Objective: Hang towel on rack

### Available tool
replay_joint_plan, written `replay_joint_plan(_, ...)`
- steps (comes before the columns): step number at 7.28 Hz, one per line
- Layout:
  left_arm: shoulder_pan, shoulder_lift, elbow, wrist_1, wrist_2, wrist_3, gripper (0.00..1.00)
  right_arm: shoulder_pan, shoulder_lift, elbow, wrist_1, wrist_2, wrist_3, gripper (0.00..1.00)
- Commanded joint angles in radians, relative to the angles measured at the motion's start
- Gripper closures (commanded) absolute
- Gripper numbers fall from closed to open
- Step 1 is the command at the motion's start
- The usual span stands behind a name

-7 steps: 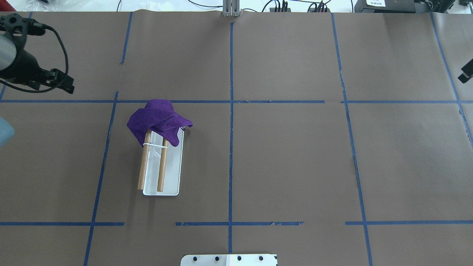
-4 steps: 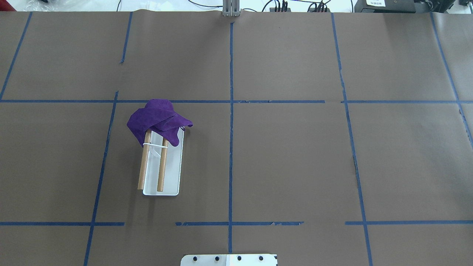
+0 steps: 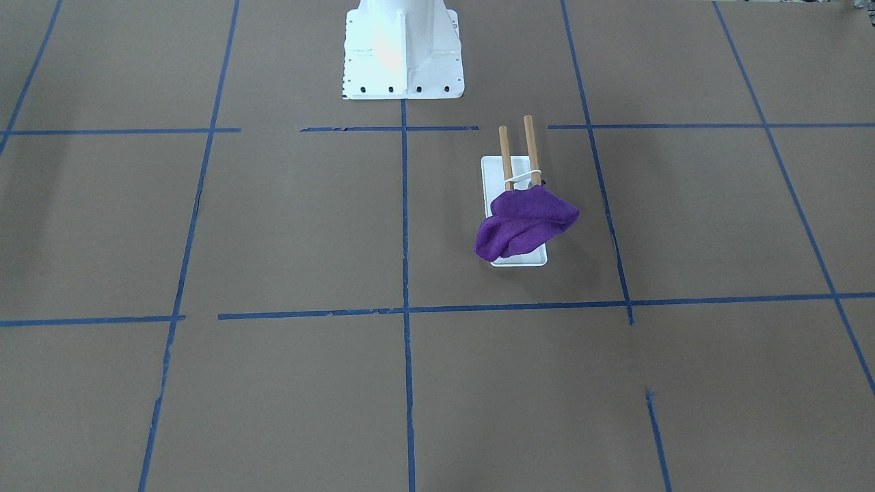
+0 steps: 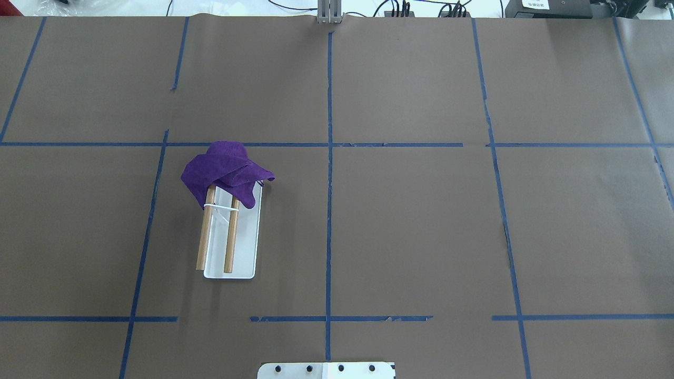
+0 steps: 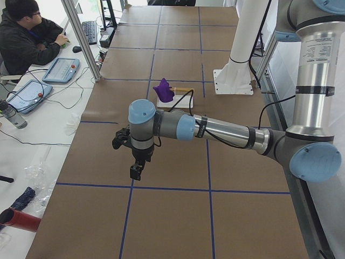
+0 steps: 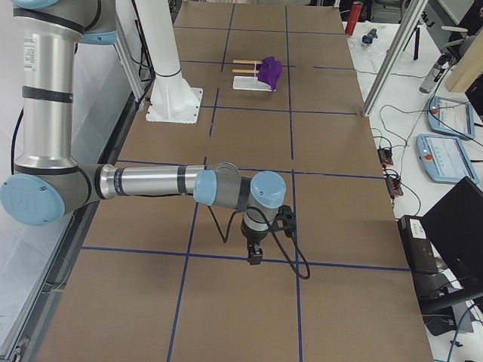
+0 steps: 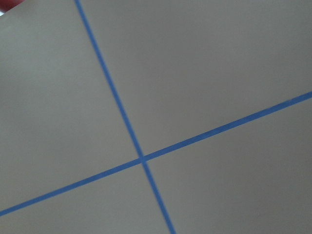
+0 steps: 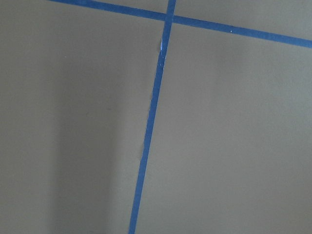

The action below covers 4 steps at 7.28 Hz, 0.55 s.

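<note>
The purple towel lies bunched over the far end of the rack's two wooden dowels, above its white base. It also shows in the front-facing view and in both side views. My left gripper hangs low over bare table, far from the rack, and I cannot tell if it is open. My right gripper hangs over the table's other end, and I cannot tell its state either. Both wrist views show only brown paper and blue tape, but for a bit of something red in the left one's corner.
The white robot pedestal stands at the table's near edge. Blue tape lines grid the brown table cover. An operator sits past the far side with tablets. A metal post stands at that edge.
A second ago my left arm showed at the overhead view's left edge and my right gripper's tip at its right edge. Both have left that view. The towel and rack have not moved.
</note>
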Motion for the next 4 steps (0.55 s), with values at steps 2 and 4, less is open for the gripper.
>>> replay_joint_plan(2, -0.029, 0.058, 0.01, -0.003, -0.032, 0.002, 0.0, 0.004, -0.033, 0.013, 0.164, 0.004, 0.136, 0.0)
replay_joint_plan(4, -0.028, 0.063, 0.019, -0.008, -0.055, 0.005, 0.0, 0.004, -0.03, 0.013, 0.166, 0.01, 0.136, 0.0)
